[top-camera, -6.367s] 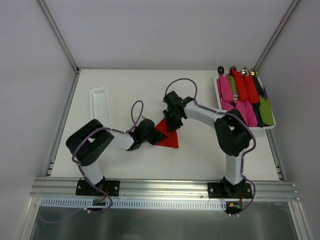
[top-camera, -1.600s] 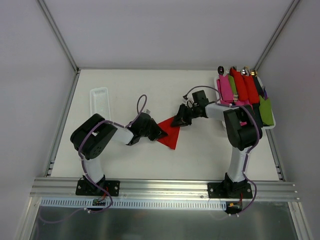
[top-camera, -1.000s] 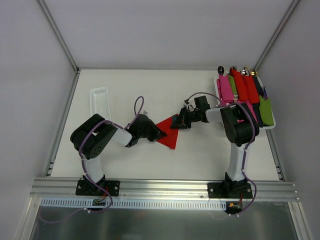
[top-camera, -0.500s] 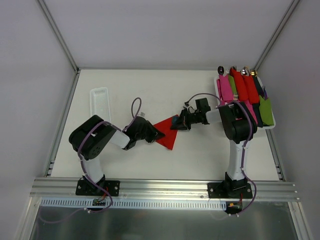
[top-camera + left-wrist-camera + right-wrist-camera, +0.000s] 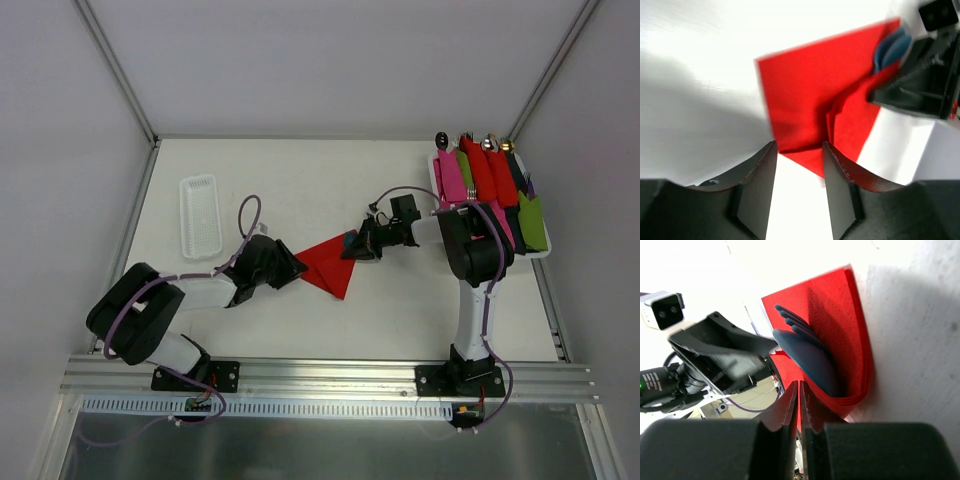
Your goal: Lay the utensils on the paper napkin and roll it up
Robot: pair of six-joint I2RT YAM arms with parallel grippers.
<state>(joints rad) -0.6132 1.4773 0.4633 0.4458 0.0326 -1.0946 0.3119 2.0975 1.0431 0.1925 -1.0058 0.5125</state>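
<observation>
From above, the napkin [image 5: 325, 266] lies near the middle of the desk [image 5: 300, 180]. The left tool [image 5: 290, 268] is at its left corner and the right tool [image 5: 349, 246] at its right corner, with a white tray [image 5: 198, 213] toward the left edge and rolled bundles [image 5: 480, 170] at the far right corner. In the left wrist view, the left tool is spread, and the napkin's near corner shows in the gap between its fingers. In the right wrist view, the right tool is pressed almost together, resting on the napkin's folded edge, with dark blue utensils [image 5: 807, 357] lying in the fold.
</observation>
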